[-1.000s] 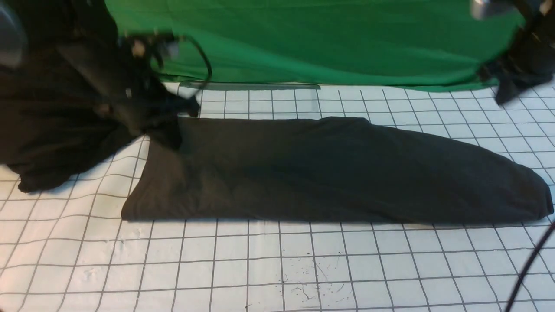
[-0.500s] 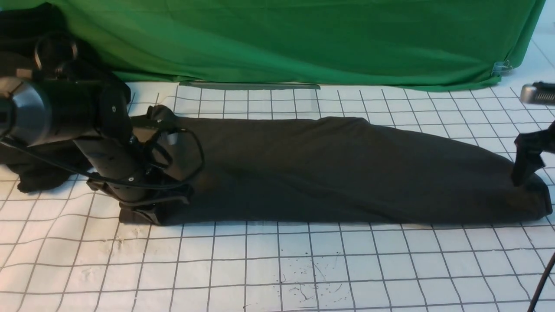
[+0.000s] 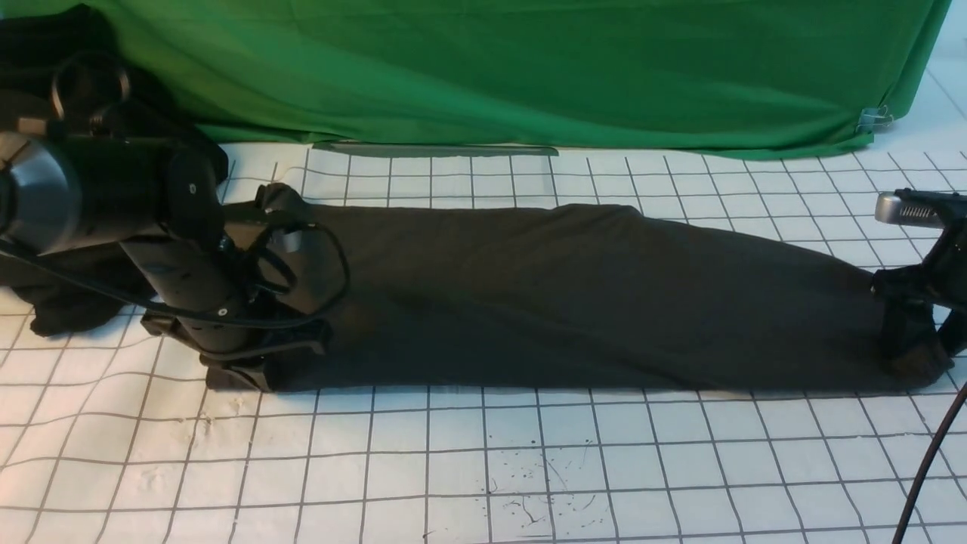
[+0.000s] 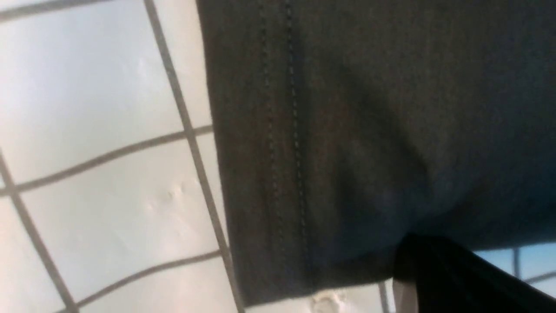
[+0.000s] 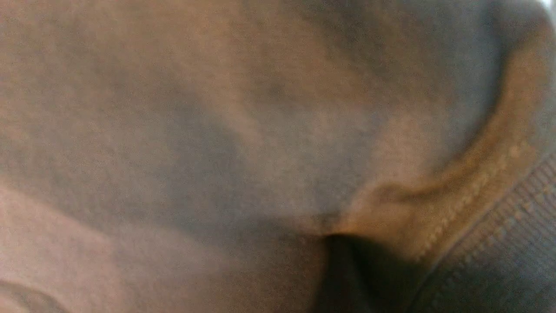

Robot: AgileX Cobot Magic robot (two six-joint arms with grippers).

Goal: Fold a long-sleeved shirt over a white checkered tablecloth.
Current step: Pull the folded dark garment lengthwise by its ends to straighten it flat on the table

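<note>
1. The long-sleeved shirt [image 3: 574, 302] lies as a long, narrow band across the white checkered tablecloth [image 3: 483, 453]. It runs from near the cloth's left edge to its right edge and sits closer to the far edge than the near one.
2. Likely risk: the two ends get lifted unevenly. One arm has its jaws together and the other does not, so a lift now could drag the band askew or let the stacked layers slide apart.
3. Second risk: the right gripper [image 3: 925, 344] may close on the top layer only. The right wrist view shows just bunched fabric and collar ribbing [image 5: 499, 226], so how deep it reaches cannot be told.
4. Third risk: the left end could catch the blacker garment [image 3: 60, 310] lying just beside it.
5. The left gripper [image 3: 249, 370] has its jaws together at the shirt's near-left corner, apparently pinching the near edge just right of the stitched hem [image 4: 282, 130].
6. The right gripper's fingers stand apart and press down into the shirt's right end. They are not clamped on it as far as can be seen.
</note>
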